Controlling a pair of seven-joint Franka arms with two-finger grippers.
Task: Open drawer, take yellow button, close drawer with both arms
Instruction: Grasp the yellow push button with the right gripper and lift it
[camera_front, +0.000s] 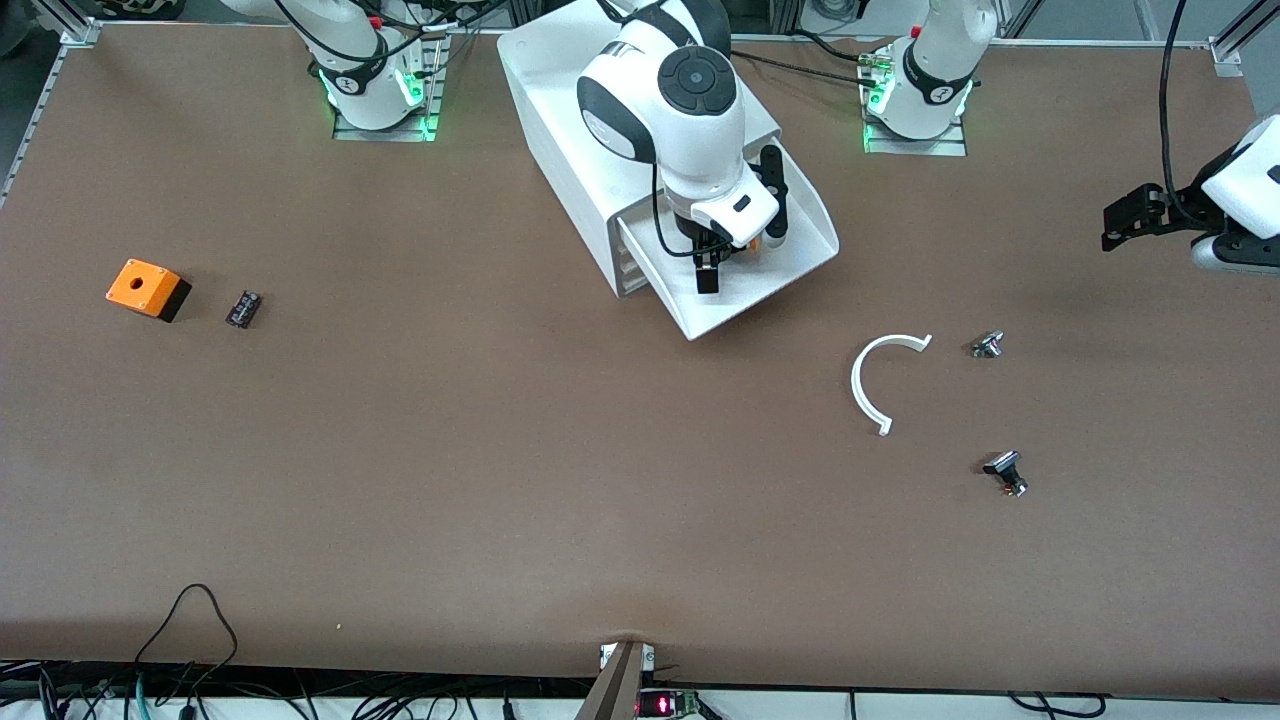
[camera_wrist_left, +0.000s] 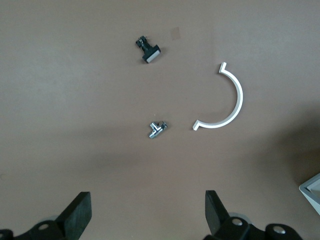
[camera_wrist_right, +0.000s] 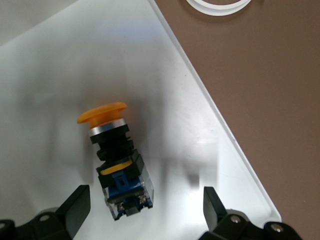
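I have the drawer (camera_front: 790, 262) pulled out of the cabinet (camera_front: 580, 130), which stands near the surface (camera_front: 500, 480) edge where the arms are based, about midway along it. The button (camera_wrist_right: 116, 160) lies on its side on the drawer floor, close to the drawer's outer rim.

My right end effector (camera_front: 722, 262) hangs directly over the button with its fingers (camera_wrist_right: 75, 207) spread wide and empty, one to each side of the body. The left end effector (camera_wrist_left: 147, 212) waits over the left arm's end of the surface, also wide open and holding nothing, looking down on a white curved clip (camera_wrist_left: 225, 102) and two small metal parts (camera_wrist_left: 156, 129).

The button's long axis runs from orange cap to blue terminal end, roughly parallel to the fingers' faces, the cap pointing away from the wrist camera. I judge it light and rigid, hard plastic. The domed cap looks slick, so I would close across the squared black-and-blue body, whose flat flanks should seat well. The tray floor looks smooth; the button could skid or roll if nudged off-centre.
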